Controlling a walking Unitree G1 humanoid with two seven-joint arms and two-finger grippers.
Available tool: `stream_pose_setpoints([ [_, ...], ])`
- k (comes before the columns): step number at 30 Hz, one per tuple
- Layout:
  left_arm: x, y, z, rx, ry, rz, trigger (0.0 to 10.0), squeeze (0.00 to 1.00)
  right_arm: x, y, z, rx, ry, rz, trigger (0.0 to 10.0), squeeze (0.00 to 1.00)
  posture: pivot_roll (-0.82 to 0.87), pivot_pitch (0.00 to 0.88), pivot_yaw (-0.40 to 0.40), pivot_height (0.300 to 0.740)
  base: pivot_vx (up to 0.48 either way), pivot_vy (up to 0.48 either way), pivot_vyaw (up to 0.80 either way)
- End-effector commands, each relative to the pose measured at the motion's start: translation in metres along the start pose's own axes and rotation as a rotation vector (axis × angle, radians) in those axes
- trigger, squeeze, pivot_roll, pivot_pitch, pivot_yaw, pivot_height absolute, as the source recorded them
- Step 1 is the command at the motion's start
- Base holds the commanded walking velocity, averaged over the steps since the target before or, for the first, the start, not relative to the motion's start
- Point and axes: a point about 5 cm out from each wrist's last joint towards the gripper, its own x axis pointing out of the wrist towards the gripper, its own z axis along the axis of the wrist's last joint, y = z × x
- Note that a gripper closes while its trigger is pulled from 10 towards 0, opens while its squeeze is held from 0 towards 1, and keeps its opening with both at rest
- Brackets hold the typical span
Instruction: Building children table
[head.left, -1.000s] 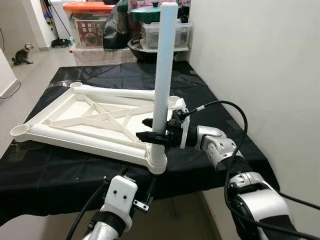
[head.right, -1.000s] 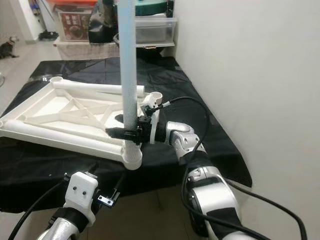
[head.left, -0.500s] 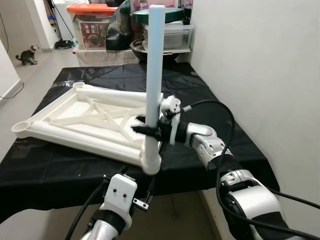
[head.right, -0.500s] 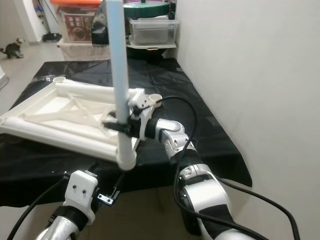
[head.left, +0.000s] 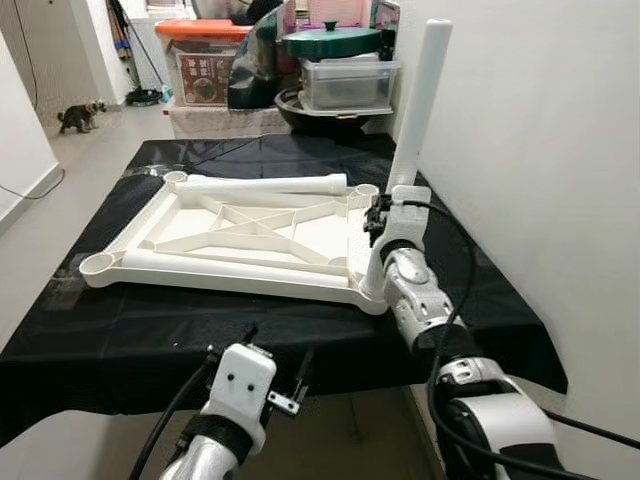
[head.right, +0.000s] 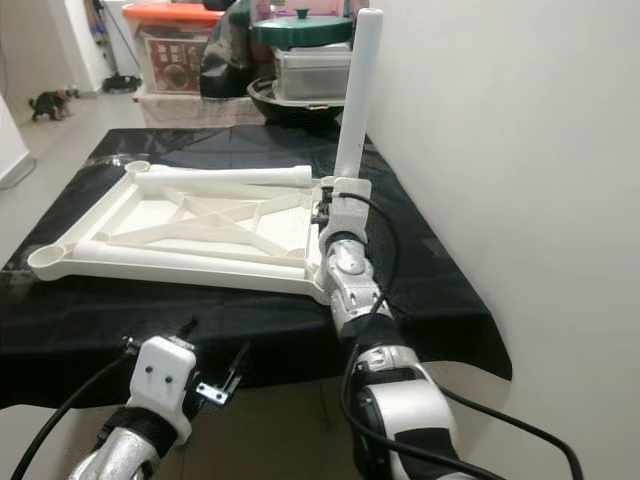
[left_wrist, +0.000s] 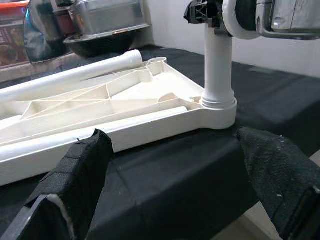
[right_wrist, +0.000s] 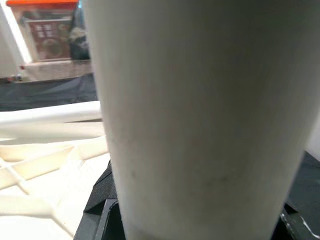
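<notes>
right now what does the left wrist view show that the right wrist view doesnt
Left wrist view alone: the leg's foot seated in the tabletop's corner socket, the black cloth's front edge, the left gripper with its jaws spread, and the right gripper on the leg.

Both: the orange-lidded bin, the upright white leg and the upturned tabletop frame.
</notes>
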Motion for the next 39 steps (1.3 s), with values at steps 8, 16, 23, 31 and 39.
stream_pose_setpoints([
  [8,-0.001,-0.001,0.000,-0.002,0.005,-0.011,10.0,0.00,-0.004,0.016,-0.019,0.116,0.074,0.061,10.0,1.00,0.04,0.029,-0.044,0.740,0.000,0.000,0.00],
  [16,0.000,-0.003,0.001,-0.012,-0.002,-0.025,10.0,0.00,-0.005,0.036,-0.003,0.179,0.038,0.555,10.0,0.00,0.04,0.028,-0.045,0.740,0.000,0.000,0.00],
  [23,0.000,-0.003,0.001,-0.013,-0.002,-0.026,10.0,0.00,-0.016,0.032,-0.003,0.178,0.128,1.030,10.0,0.00,0.04,0.028,-0.045,0.740,0.000,0.000,0.00],
  [31,-0.001,-0.004,0.000,-0.015,0.003,-0.027,10.0,0.00,-0.038,0.031,-0.005,0.093,0.184,1.479,10.0,0.00,0.05,0.024,-0.051,0.740,0.000,0.000,0.00],
  [39,-0.002,-0.006,-0.001,-0.020,0.004,-0.035,10.0,0.00,-0.041,0.038,-0.002,0.080,0.173,1.575,0.0,0.00,0.05,0.015,-0.052,0.740,0.000,0.000,0.00],
])
